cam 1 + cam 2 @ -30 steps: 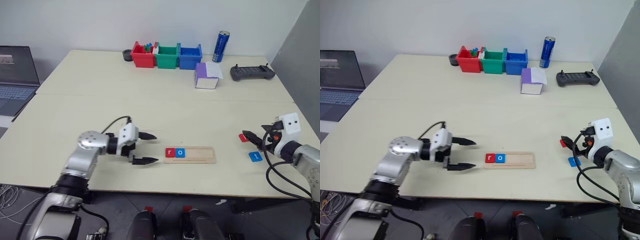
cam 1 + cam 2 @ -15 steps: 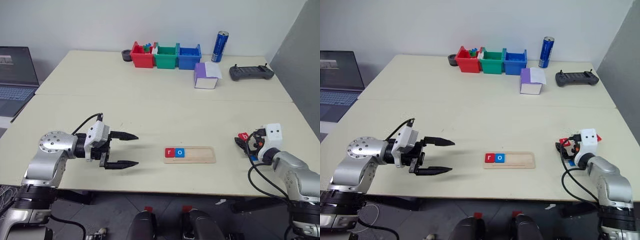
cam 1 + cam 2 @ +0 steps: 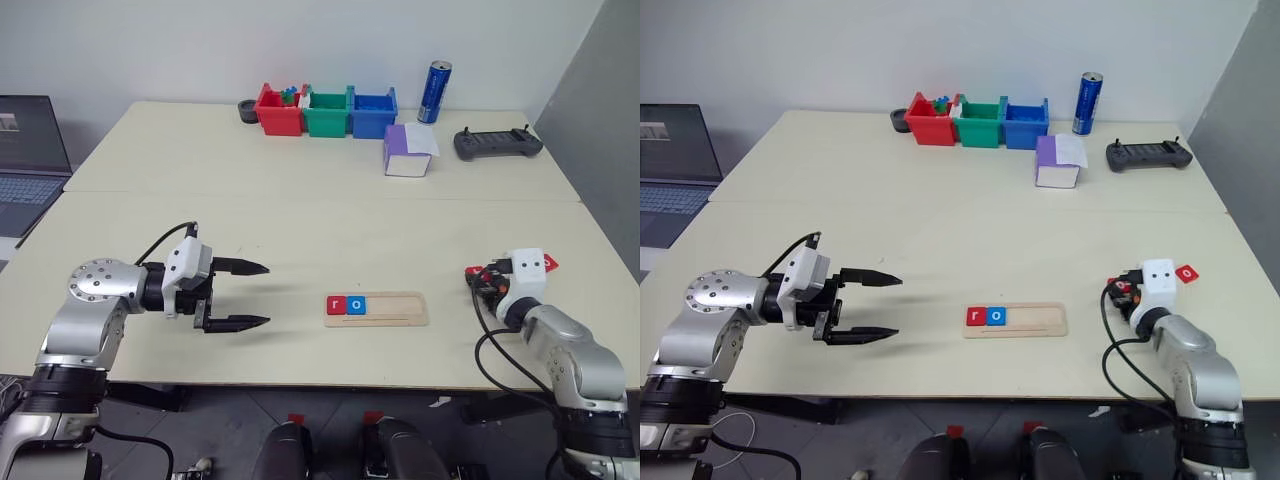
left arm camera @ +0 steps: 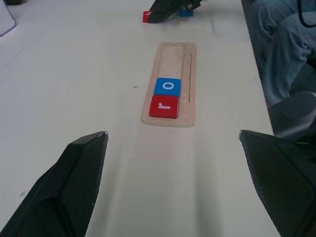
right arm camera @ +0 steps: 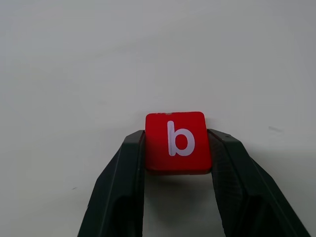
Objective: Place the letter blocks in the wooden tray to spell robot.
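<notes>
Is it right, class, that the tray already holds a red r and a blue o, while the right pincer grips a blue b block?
Not quite. The right pincer grips a red b block, not a blue one, as the right wrist view shows. The rest holds: the wooden tray already carries a red r and a blue o.
</notes>
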Controlling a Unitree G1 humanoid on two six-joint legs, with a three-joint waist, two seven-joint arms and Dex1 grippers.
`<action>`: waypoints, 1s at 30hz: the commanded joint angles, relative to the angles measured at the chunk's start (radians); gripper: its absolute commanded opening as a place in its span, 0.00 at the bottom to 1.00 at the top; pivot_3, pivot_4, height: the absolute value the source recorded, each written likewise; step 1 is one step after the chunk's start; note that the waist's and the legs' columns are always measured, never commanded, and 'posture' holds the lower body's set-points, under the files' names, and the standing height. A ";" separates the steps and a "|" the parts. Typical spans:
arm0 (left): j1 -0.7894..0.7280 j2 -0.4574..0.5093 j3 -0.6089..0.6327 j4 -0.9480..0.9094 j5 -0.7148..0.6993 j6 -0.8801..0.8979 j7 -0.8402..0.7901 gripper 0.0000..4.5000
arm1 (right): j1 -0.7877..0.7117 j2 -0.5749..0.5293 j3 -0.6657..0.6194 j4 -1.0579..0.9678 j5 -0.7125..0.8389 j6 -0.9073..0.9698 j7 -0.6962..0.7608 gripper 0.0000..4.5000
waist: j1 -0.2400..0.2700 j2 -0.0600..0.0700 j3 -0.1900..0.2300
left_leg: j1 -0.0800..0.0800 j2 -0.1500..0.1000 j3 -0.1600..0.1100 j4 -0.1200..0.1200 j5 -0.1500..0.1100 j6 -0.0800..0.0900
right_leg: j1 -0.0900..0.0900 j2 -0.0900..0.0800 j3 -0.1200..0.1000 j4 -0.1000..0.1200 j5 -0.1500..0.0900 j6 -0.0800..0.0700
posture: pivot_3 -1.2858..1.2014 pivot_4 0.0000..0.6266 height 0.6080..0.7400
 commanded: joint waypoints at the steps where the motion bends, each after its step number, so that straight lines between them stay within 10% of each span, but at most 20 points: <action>1: -0.021 0.018 0.018 0.019 0.008 -0.020 -0.008 1.00 | 0.053 0.028 -0.010 -0.249 0.000 0.080 -0.079 0.32 | 0.000 0.000 0.000 | 0.000 0.000 0.000 0.000 0.000 0.000 | 0.000 0.000 0.000 0.000 0.000 0.000 | 0.52 0.24 1.00; 16: -0.091 0.004 -0.003 0.082 0.029 -0.033 -0.040 1.00 | 0.253 0.131 0.086 -0.514 0.000 0.260 -0.150 0.32 | 0.000 -0.001 0.000 | -0.003 0.000 0.000 0.000 0.000 0.000 | -0.004 0.000 0.000 0.000 0.000 0.001 | 0.52 0.24 1.00; 20: -0.087 0.004 0.002 0.074 0.026 -0.030 -0.038 1.00 | 0.234 0.127 0.068 -0.499 0.000 0.290 -0.144 0.63 | -0.001 -0.001 0.000 | -0.003 0.000 0.000 0.000 0.000 0.000 | -0.004 0.000 0.000 0.000 0.000 0.001 | 0.52 0.24 1.00; 25: -0.071 0.011 0.014 0.063 0.021 -0.030 -0.037 1.00 | 0.170 -0.070 -0.028 -0.461 0.082 0.297 0.060 0.99 | -0.001 -0.001 0.000 | -0.003 0.000 0.000 0.000 0.000 0.000 | -0.004 0.000 0.001 0.000 0.000 0.001 | 0.52 0.24 1.00; 30: -0.073 0.019 0.022 0.056 0.015 -0.023 -0.038 1.00 | 0.105 -0.483 -0.119 -0.171 0.167 -0.003 0.635 0.99 | 0.002 -0.001 0.000 | -0.003 -0.002 0.000 0.001 0.000 0.001 | -0.003 0.000 0.000 -0.001 0.000 0.001 | 0.52 0.24 1.00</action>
